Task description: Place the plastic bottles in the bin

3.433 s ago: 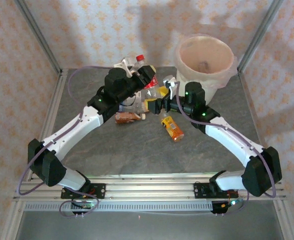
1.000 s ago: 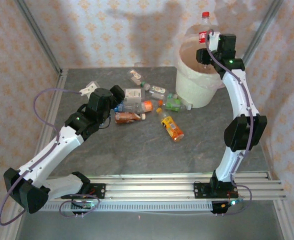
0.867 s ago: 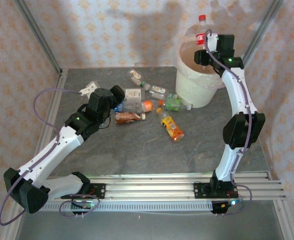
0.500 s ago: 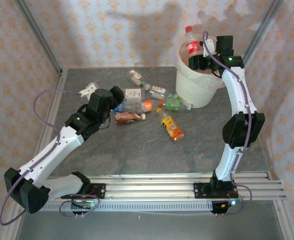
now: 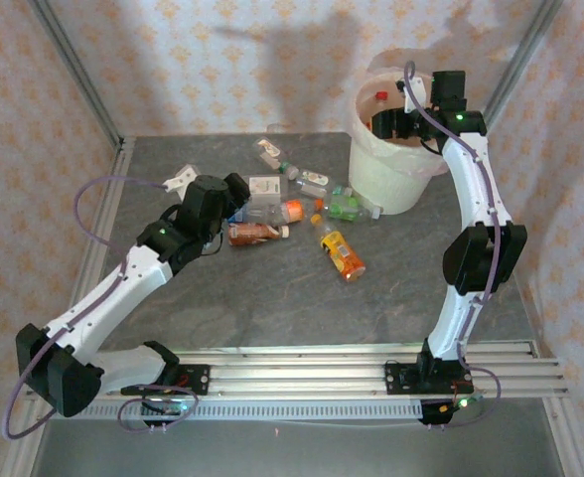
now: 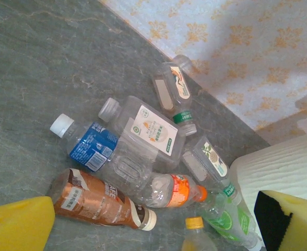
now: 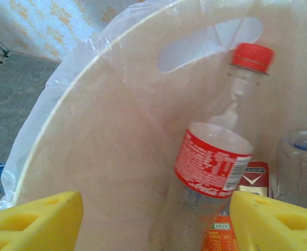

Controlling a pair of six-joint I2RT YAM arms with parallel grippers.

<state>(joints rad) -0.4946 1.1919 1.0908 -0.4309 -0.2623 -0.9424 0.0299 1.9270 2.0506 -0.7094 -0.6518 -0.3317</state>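
Note:
The bin (image 5: 391, 179) stands at the back right, lined with a pale bag. My right gripper (image 5: 385, 123) hangs over its mouth, jaws open. In the right wrist view a clear bottle with a red label and red cap (image 7: 216, 167) stands loose inside the bin (image 7: 91, 136), between the pads of that gripper (image 7: 156, 227) with a gap on its left. Several plastic bottles (image 5: 272, 214) lie in a cluster on the table. My left gripper (image 5: 234, 191) hovers open beside them. Its view shows the brown-labelled (image 6: 98, 198), blue-labelled (image 6: 91, 147) and orange-labelled (image 6: 177, 191) ones below the pads (image 6: 18, 225).
More bottles lie in the bin (image 7: 299, 157). An orange-yellow bottle (image 5: 342, 253) lies apart from the cluster towards the table's middle. A small white camera mount sits on my left arm's wrist. Metal posts and patterned walls close in the table's sides and back.
My right gripper has opened, and the red-labelled bottle has dropped from above the rim down into the bin. The left arm has moved down and to the left.

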